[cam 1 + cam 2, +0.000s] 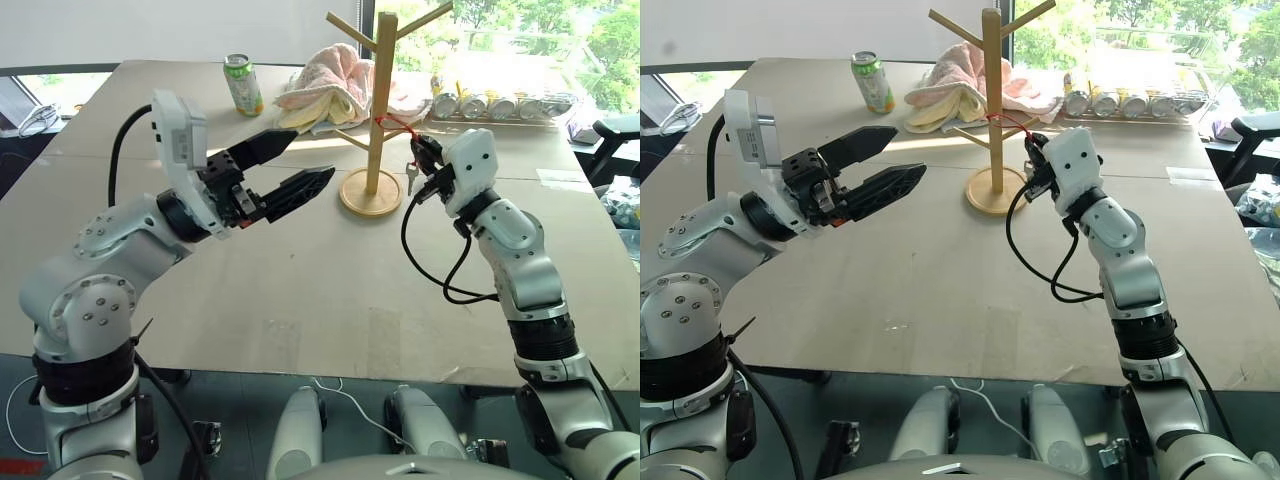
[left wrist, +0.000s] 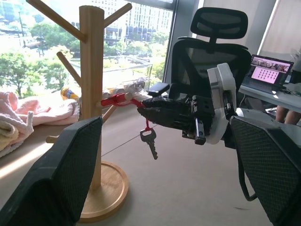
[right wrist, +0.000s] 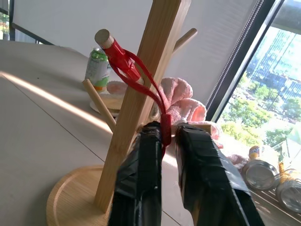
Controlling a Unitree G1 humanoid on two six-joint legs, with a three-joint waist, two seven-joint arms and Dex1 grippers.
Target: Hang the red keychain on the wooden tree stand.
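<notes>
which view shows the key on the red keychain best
The left wrist view: the red keychain loops over a branch of the wooden tree stand, its key dangling in profile. The eye views show the key tiny beside the pole; the right wrist view shows red cord.

**What stays hidden, cropped or unclear**

The wooden tree stand [image 1: 377,110] reaches the head view's upper edge with its upper right branch tip; the left wrist view crops an upper branch tip and part of its round base. In the right wrist view the red keychain [image 3: 136,77] runs down between the right gripper [image 3: 169,136] fingers, where its lower cord and key are hidden, so whether the fingers pinch the cord cannot be told. The jars [image 1: 495,105] behind are washed out by glare. A person's legs [image 2: 285,113] are cut off at the left wrist view's edge.
</notes>
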